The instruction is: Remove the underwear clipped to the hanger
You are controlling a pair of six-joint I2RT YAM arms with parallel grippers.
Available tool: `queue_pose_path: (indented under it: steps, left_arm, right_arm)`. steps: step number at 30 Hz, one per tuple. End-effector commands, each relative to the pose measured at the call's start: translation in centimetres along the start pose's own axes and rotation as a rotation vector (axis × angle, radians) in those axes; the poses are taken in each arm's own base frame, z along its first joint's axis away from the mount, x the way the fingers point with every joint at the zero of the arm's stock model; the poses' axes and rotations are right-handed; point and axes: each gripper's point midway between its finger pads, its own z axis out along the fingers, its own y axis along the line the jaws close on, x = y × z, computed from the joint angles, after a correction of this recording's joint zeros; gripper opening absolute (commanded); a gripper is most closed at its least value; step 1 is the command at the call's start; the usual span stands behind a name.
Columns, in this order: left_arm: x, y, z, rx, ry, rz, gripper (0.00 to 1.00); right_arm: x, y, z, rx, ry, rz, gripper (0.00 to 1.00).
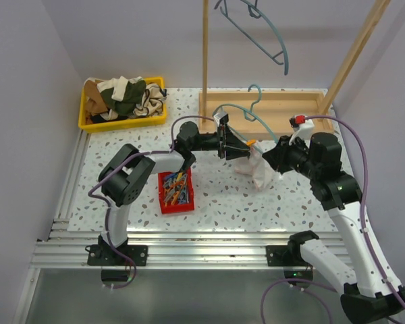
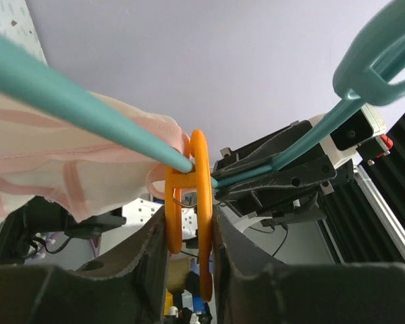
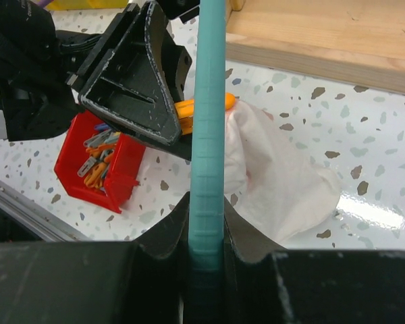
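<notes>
A teal hanger (image 1: 237, 111) is held low over the table between my two grippers. A white to pale pink brief (image 1: 258, 169) hangs from its bar, pinned by an orange clip (image 1: 250, 143). My left gripper (image 1: 231, 145) is shut on that orange clip (image 2: 201, 196), its jaws pressing both clip legs, with the pink brief (image 2: 74, 162) draped over the hanger bar (image 2: 67, 94) beside it. My right gripper (image 3: 206, 229) is shut on the hanger bar (image 3: 208, 121), with the brief (image 3: 277, 182) hanging just beyond above the table. No beige brief shows on the hanger.
A red bin (image 1: 175, 191) of loose clips sits near the left arm. A yellow bin (image 1: 121, 100) of crumpled clothes stands at the back left. A wooden rack base (image 1: 270, 111) with uprights is at the back, with another teal hanger (image 1: 263, 34) hanging above it.
</notes>
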Motion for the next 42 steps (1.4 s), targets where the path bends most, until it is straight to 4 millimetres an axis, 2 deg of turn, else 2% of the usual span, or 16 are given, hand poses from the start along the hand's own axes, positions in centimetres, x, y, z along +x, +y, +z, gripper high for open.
queue_pose_path:
  steps: [1, 5, 11, 15, 17, 18, 19, 20, 21, 22, 24, 25, 31, 35, 38, 42]
  left_arm:
    - [0.2, -1.2, 0.0, 0.059, 0.012, 0.047, 0.28]
    - [0.3, -1.1, 0.1, 0.059, 0.016, 0.048, 0.02]
    - [1.1, -1.5, -0.4, 0.062, 0.025, 0.088, 0.00]
    - [1.5, 0.3, -1.7, -0.035, 0.014, 0.113, 0.00]
    - [1.9, 1.2, -2.7, -0.100, 0.007, 0.235, 0.00]
    - [1.3, 3.5, -3.9, -0.218, -0.019, 0.165, 0.00]
    - [0.8, 2.7, -4.4, -0.259, -0.056, 0.228, 0.00]
    - [0.2, 3.5, -5.3, -0.327, -0.067, 0.368, 0.00]
    - [0.1, 5.5, -7.0, -0.457, -0.082, 0.304, 0.00]
    - [-0.9, 4.0, -7.3, -0.497, -0.129, 0.385, 0.00]
    - [-0.7, 5.2, -9.1, -0.633, -0.110, 0.441, 0.00]
    - [-1.6, 4.2, -9.2, -0.669, -0.136, 0.494, 0.00]
    - [-3.1, 5.0, -12.2, -0.935, -0.088, 0.608, 0.00]
    - [-3.6, 5.3, -16.0, -1.145, -0.105, 0.664, 0.00]
    - [-2.8, 5.2, -18.2, -1.215, -0.148, 0.667, 0.00]
    - [0.5, 6.4, -21.5, -1.303, -0.158, 0.575, 0.00]
  right_arm:
    - [-1.8, 1.1, -0.2, -0.053, -0.069, -0.041, 0.00]
    - [-1.8, 0.8, -0.3, -0.034, -0.069, -0.044, 0.00]
    - [-1.2, -2.6, 0.0, 0.154, -0.054, -0.003, 0.00]
    - [-0.7, -4.1, 0.1, 0.239, -0.040, 0.027, 0.00]
    - [-0.9, -4.2, 0.0, 0.247, -0.047, 0.032, 0.00]
    - [-0.9, -3.8, 0.0, 0.228, -0.049, 0.032, 0.00]
    - [-1.1, -3.6, -0.1, 0.220, -0.055, 0.030, 0.00]
    - [-1.2, -3.4, -0.3, 0.212, -0.055, 0.025, 0.00]
    - [-0.9, -3.4, -0.5, 0.212, -0.041, 0.023, 0.00]
    - [-1.0, -3.5, -0.9, 0.222, -0.044, 0.017, 0.00]
    - [-0.5, -3.7, -1.4, 0.233, -0.033, 0.009, 0.00]
    - [-0.2, -3.9, -1.6, 0.244, -0.032, 0.007, 0.00]
    - [0.9, -4.0, -2.4, 0.255, -0.006, 0.013, 0.00]
    - [1.4, -3.6, -2.5, 0.235, 0.024, 0.008, 0.00]
    - [1.8, -3.6, -2.7, 0.237, 0.039, 0.010, 0.00]
    - [2.1, -3.8, -2.9, 0.247, 0.047, 0.018, 0.00]
